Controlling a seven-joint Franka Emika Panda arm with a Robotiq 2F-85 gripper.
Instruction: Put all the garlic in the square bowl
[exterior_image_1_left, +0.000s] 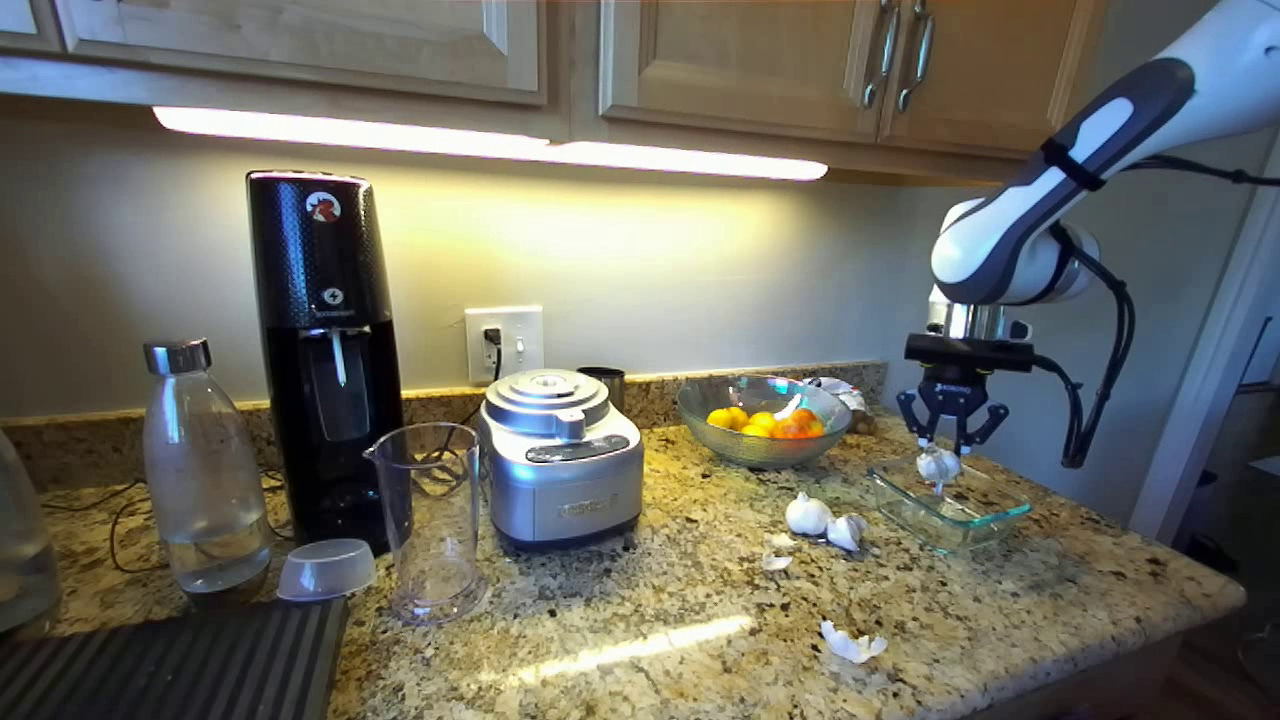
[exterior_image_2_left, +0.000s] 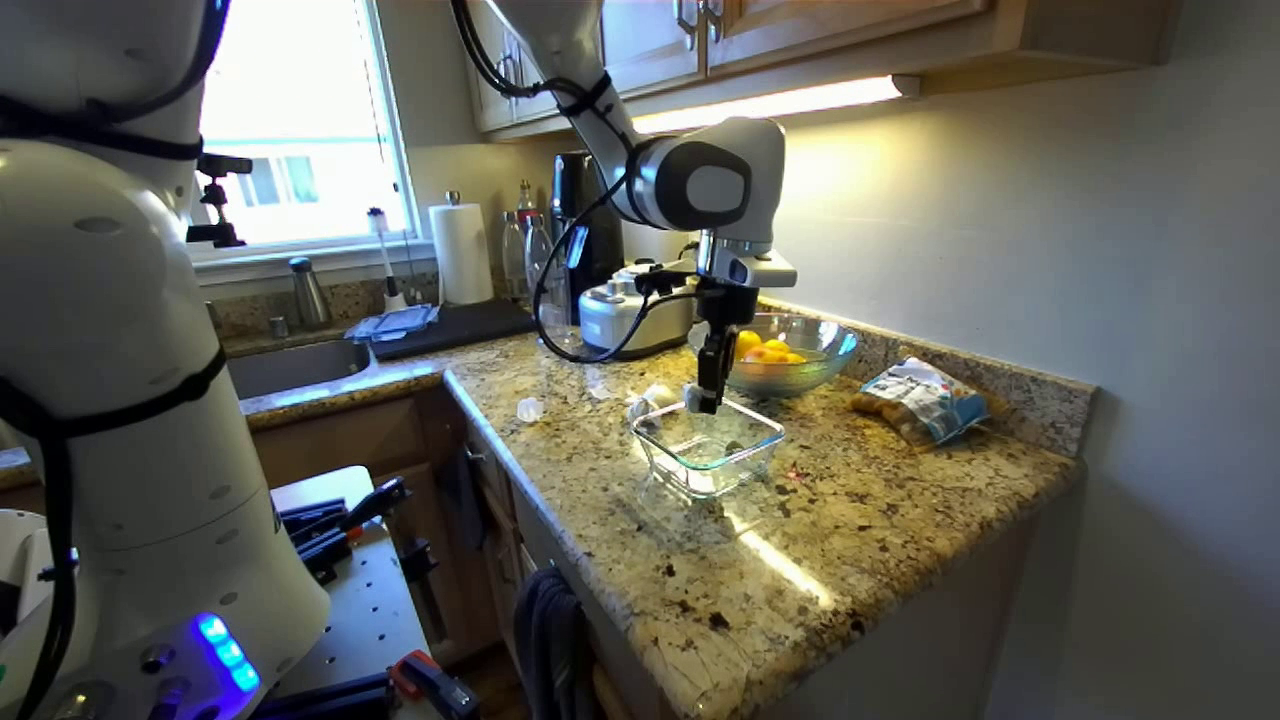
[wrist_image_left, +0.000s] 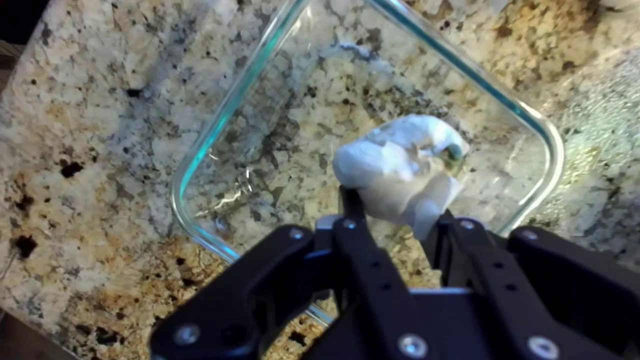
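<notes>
My gripper (exterior_image_1_left: 942, 446) is shut on a white garlic bulb (exterior_image_1_left: 938, 466). In the wrist view the bulb (wrist_image_left: 395, 165) sits between the fingertips (wrist_image_left: 395, 207). The square clear glass bowl (exterior_image_1_left: 1000, 517) is below it, and I hold the bulb over the bowl in both exterior views. The bowl's teal rim (wrist_image_left: 218, 125) surrounds the bulb in the wrist view. No garlic shows on the bowl's floor. Two more bulbs, a rounder one (exterior_image_1_left: 808, 514) and a smaller one (exterior_image_1_left: 847, 531), lie on the counter beside the bowl.
Loose garlic skins (exterior_image_1_left: 852, 642) lie on the counter near its front, with more skin (exterior_image_1_left: 776, 562) by the bulbs. A large round glass bowl (exterior_image_1_left: 755, 456) of fruit stands behind. A food processor base (exterior_image_1_left: 575, 490), a clear pitcher (exterior_image_1_left: 430, 530) and a snack bag (exterior_image_2_left: 925, 400) also stand around.
</notes>
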